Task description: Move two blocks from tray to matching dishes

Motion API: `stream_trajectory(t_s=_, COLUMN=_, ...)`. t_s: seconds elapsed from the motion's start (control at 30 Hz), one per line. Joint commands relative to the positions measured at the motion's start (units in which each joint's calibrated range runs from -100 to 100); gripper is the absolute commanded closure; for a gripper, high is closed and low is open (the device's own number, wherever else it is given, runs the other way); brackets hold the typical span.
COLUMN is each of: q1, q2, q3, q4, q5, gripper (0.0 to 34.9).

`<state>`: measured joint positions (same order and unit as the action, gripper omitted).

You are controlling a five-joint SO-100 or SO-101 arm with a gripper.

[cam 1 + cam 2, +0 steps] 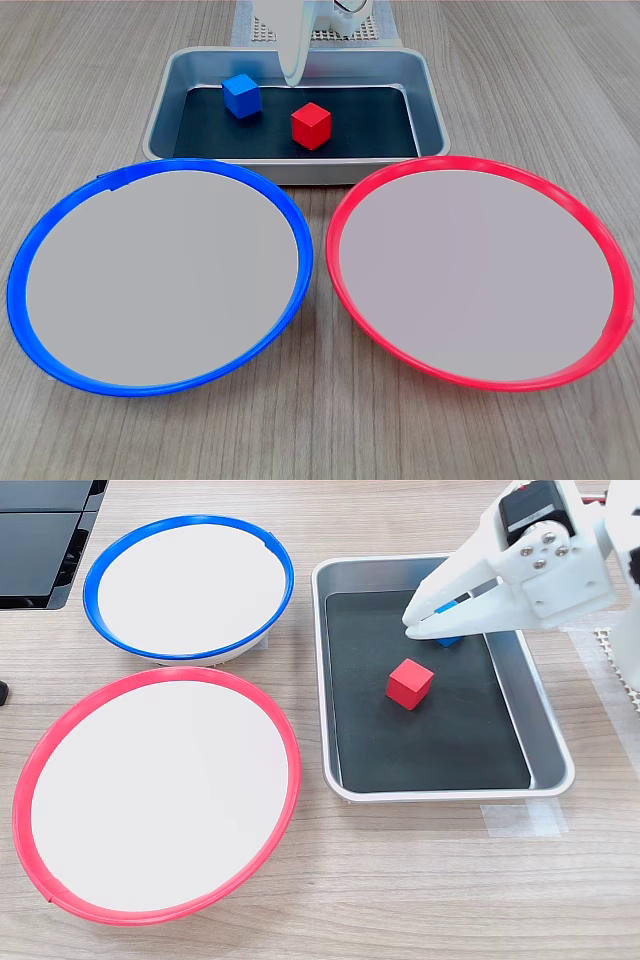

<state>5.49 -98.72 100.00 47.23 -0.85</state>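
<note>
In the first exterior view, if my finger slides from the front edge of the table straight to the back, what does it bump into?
Nearest are the blue-rimmed dish and the red-rimmed dish side by side → tray → red block → blue block → the robot's gripper hanging at the back.

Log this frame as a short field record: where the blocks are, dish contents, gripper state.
blue block: in the tray, partly hidden by the gripper in the second exterior view
red block: on the tray floor, apart from the blue one
blue-rimmed dish: holds nothing
red-rimmed dish: holds nothing
gripper: above the tray near the blue block, holding nothing; open or shut unclear
</note>
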Motion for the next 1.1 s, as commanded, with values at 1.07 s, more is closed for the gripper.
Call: stream_trajectory(t_s=1.07, q1=-2.5, q2=3.4, q3=-2.2, q4=-1.3, q5=1.7, gripper=34.7)
